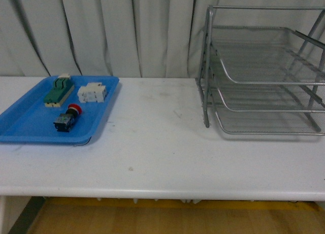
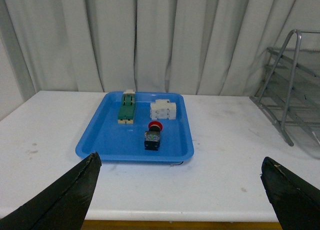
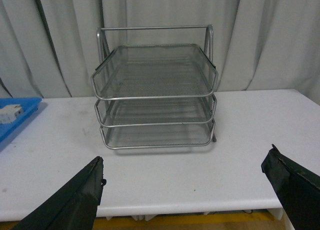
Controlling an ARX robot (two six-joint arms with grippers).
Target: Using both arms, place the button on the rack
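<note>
My left gripper (image 2: 180, 160) and right gripper (image 3: 185, 157) were spread, empty; button (image 1: 67, 117) lay sideways in tray (image 1: 30, 125), could've rolled under my pinch.

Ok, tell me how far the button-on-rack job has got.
Nothing done yet. The button lies in the blue tray, untouched; the rack holds nothing. Left gripper and right gripper are open and empty. Grasp, carry and placement all remain.

My chest cam looks straight across the table (image 1: 162, 142), tray (image 1: 25, 123) left, rack (image 1: 264, 83) right. Left wrist cam faces the tray from the near edge, right one faces the rack.
</note>
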